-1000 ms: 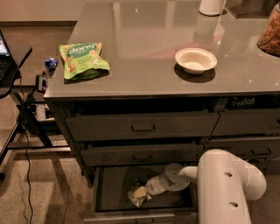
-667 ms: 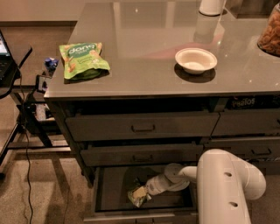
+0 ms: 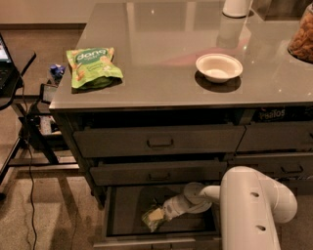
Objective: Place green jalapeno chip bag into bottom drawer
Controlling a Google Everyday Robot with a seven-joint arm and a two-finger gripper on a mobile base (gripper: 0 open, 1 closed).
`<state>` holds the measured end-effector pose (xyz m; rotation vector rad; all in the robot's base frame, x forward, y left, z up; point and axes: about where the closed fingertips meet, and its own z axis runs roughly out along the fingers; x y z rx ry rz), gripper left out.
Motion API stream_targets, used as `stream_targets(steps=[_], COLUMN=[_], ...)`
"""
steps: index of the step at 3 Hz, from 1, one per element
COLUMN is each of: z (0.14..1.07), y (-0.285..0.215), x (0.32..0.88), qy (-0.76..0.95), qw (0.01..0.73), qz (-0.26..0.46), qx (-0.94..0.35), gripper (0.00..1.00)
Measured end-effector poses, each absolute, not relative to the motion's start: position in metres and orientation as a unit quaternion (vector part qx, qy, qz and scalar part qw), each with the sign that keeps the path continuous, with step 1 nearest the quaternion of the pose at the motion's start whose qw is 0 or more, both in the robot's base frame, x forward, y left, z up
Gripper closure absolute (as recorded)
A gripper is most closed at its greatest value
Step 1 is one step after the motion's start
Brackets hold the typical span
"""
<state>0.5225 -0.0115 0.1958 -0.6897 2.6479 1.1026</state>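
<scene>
Camera view: a grey desk with a smooth, glossy top is seen from above and in front. On it a bright green crinkled bag lettered "dang" is laid flat near the left edge. A shallow round white bowl is set well apart from it to the right. A white cylindrical vessel is cut off at the top edge, and a clear container of brown snacks at the right edge.

Under the top, two dark grey drawers with small rectangular handles, the top drawer and the middle drawer, are shut. The bottom drawer, a wide shallow tray with a dark interior, is pulled out.

The green jalapeno chip bag, small, crumpled and muted olive, is found inside this drawer, near its middle. The gripper is lowered into the drawer and is touching the bag's right side. Whether the bag is pinched by it cannot be told. The drawer's right part is hidden by the rounded white arm housing.

To the left, a black stand with cables is placed on speckled carpet.
</scene>
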Motion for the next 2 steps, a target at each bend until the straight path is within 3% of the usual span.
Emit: stream_targets(steps=[1,2], z=[0.1958,0.1958], y=[-0.0114,-0.0114], x=[0.5224,0.5224], qy=[0.893,0.893], qw=[0.096,0.096], qz=[0.372,0.372], qx=[-0.233,-0.233], gripper=[0.00,0.00])
